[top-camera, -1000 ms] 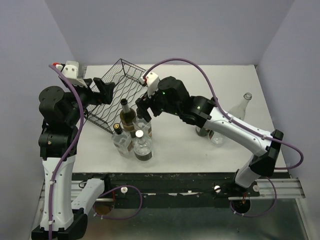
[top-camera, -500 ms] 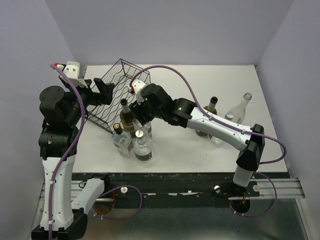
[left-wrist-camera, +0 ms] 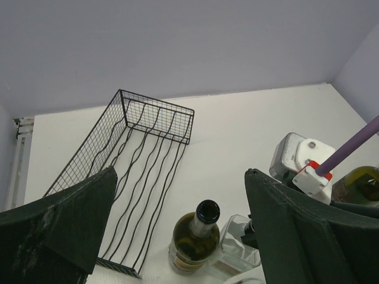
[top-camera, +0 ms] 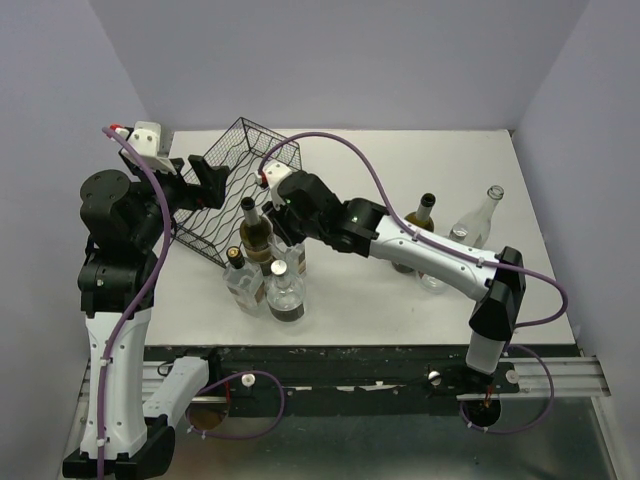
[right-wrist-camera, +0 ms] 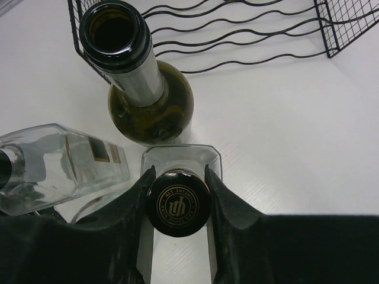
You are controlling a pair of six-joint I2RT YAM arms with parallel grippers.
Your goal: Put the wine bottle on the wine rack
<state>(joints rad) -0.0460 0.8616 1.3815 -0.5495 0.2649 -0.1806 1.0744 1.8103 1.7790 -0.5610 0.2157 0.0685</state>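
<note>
White table [top-camera: 400, 300]: at far left, the left gripper [left-wrist-camera: 180, 176] hangs released above the wine rack [top-camera: 245, 165]. Just near-right of the rack stands the green wine bottle [right-wrist-camera: 151, 109], upright. Beside it, the right gripper [right-wrist-camera: 178, 177] clenches the capped clear bottle [right-wrist-camera: 179, 204] by its black cap.

A: Where does the top view sit?
B: High above and behind the arm bases, looking down over the whole table [top-camera: 350, 290].
A: And the wrists?
B: The left looks from the left, down toward the far wall, at middling range. The right looks straight down, very close over a capped bottle [right-wrist-camera: 177, 202]. All three share the wine rack [top-camera: 235, 190] and the open green bottle [top-camera: 255, 235].
</note>
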